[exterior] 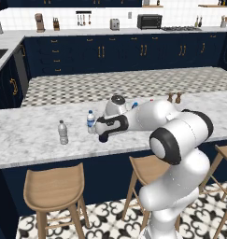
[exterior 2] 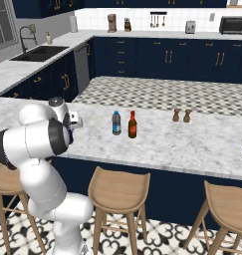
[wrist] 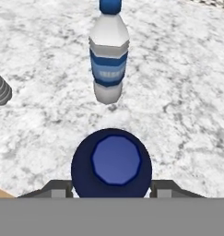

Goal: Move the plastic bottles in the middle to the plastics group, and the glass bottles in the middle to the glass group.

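While the gripper stands clamped on the upright navy bottle, the labelled water bottle stands just ahead, grey bottle further left

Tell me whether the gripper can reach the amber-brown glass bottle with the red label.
Probably not yet: the gripper is shut on the solid dark navy plastic bottle, so its jaws are taken. A blue-capped bottle also stands in the way, right beside the amber-brown glass bottle.
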You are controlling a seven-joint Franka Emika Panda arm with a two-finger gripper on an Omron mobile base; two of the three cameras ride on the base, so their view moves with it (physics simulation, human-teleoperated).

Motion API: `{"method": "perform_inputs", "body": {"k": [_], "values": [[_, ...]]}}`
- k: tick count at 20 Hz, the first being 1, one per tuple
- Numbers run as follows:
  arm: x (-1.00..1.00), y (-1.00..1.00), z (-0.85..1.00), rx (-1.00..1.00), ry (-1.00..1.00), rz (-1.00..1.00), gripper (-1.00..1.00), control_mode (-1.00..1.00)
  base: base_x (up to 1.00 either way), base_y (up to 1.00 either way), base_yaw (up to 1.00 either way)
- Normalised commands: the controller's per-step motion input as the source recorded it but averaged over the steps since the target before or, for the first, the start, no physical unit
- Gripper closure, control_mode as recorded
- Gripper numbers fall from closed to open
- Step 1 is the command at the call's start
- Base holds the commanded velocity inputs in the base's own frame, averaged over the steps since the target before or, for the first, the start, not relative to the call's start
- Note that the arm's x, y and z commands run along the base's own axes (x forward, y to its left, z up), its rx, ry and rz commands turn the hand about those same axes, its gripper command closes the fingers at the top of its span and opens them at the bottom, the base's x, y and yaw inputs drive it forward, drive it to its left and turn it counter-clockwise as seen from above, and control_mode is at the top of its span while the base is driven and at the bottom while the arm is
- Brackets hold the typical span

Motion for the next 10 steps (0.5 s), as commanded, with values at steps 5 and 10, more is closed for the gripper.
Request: {"method": "perform_inputs", "body": {"k": [5,10], "values": [[0.05,0.08,0.00,-0.03,0.00,0.00,1.00,-1.00,0.00,0.00,0.00],[0.15,0.03,0.00,-0.02,0.00,0.00,1.00,-1.00,0.00,0.00,0.00]]}}
